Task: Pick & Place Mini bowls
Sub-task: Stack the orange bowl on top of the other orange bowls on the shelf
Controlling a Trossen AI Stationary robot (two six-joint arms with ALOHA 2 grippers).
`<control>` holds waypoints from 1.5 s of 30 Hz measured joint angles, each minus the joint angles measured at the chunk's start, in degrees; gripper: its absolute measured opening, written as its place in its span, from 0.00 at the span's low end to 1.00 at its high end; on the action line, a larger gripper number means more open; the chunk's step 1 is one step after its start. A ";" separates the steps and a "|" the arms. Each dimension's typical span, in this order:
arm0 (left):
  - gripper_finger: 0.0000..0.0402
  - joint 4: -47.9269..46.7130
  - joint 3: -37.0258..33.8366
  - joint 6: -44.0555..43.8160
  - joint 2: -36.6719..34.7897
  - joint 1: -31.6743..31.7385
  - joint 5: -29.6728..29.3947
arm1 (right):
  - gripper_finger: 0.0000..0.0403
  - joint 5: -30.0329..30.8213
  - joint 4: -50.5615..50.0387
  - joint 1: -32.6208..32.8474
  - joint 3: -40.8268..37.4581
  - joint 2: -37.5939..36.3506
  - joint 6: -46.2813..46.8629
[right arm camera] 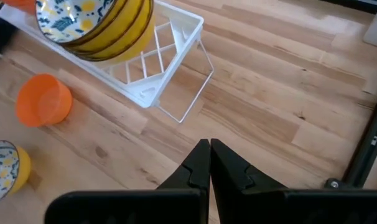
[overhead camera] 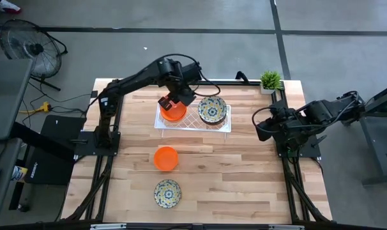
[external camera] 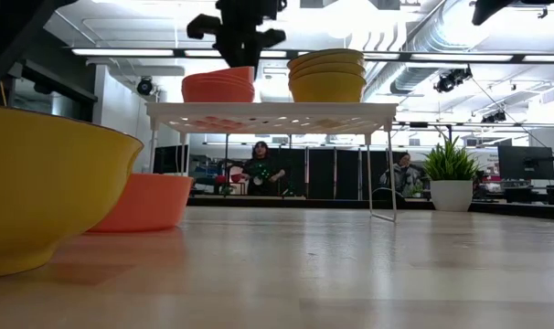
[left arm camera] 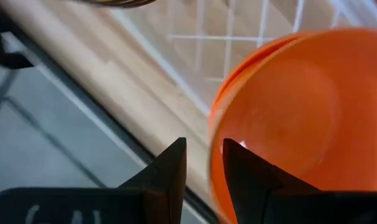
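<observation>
My left gripper (left arm camera: 201, 165) is open around rim of top orange bowl (overhead camera: 174, 111) on rack (overhead camera: 223, 126), so it stacks neat. Floral stack (overhead camera: 212, 109) beside it. Two bowls wait on table. Right gripper (right arm camera: 209, 163) squeezed tight, empty, resting aside.

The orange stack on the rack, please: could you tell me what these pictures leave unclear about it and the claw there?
- Orange stack: the high view hides part of it under the left claw; its bowl count is too small to tell there.
- Low view: the bowls' insides are hidden, seen side-on; the claw is cut off by the top edge.
- Left wrist view: the top bowl is cut off by the edge, so the bowls beneath barely show.
</observation>
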 joint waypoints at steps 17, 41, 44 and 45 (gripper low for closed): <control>0.01 -1.70 -0.15 -0.09 0.34 -0.04 -1.40 | 0.00 -0.56 0.49 0.00 0.00 0.00 -3.57; 0.00 -1.70 6.11 -3.20 0.31 0.00 0.75 | 0.00 -1.35 0.06 0.00 0.00 0.00 -4.30; 0.00 -1.54 6.08 -4.76 0.34 0.04 5.06 | 0.00 -1.35 -0.03 0.00 0.00 0.00 -4.31; 0.00 -1.55 6.08 -5.09 0.34 -0.01 5.24 | 0.00 -1.35 -0.11 0.00 0.00 0.00 -4.32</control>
